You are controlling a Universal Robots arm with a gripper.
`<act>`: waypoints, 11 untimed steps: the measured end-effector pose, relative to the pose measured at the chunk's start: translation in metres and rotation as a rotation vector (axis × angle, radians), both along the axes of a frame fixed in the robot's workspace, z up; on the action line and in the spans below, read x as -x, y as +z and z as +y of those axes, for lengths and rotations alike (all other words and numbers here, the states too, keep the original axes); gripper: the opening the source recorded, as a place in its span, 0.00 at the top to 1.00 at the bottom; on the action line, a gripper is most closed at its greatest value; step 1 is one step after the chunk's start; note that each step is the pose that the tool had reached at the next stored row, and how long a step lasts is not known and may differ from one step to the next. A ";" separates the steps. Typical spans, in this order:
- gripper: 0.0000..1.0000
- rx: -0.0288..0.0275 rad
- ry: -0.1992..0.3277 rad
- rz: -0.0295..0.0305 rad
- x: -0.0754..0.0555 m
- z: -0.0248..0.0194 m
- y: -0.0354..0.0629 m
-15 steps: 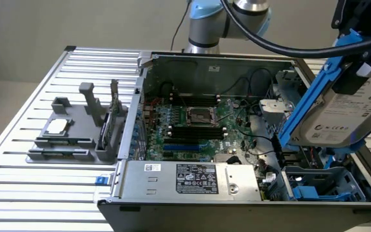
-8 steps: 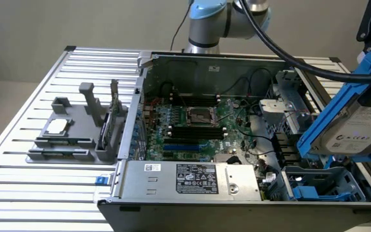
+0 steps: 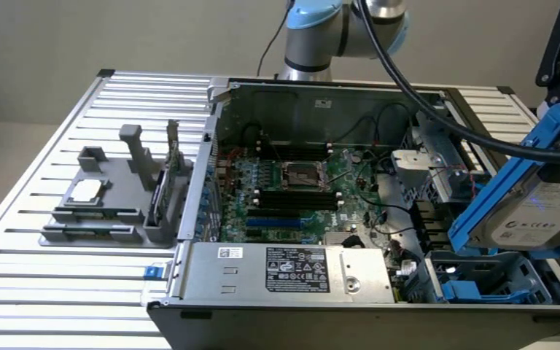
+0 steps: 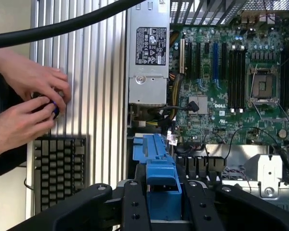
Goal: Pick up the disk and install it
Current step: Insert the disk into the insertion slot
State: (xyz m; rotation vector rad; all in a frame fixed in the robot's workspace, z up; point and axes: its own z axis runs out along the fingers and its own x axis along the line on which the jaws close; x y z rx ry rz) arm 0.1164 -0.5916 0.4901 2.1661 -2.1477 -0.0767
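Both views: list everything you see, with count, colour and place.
disk: one, silver-grey in blue carrier, tilted above case, exterior view's right
case: one, grey, open, on table
motherboard: one, green, inside case
power supply: one, grey, black label, inside case
holder: one, grey, on table, exterior view's left
chip: one, silver, on holder
table: one, white, slatted
keyboard: one, black, on table
hands: two, a person's, together by keyboard
arm: one, grey-blue, behind case
gripper: one, black, shut on disk
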 end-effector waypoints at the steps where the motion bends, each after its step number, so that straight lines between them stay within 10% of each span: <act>1: 0.67 0.0002 0.000 -0.0003 0.000 0.0000 -0.0018; 11: 0.67 -0.0002 0.016 -0.0170 -0.001 -0.0001 -0.0160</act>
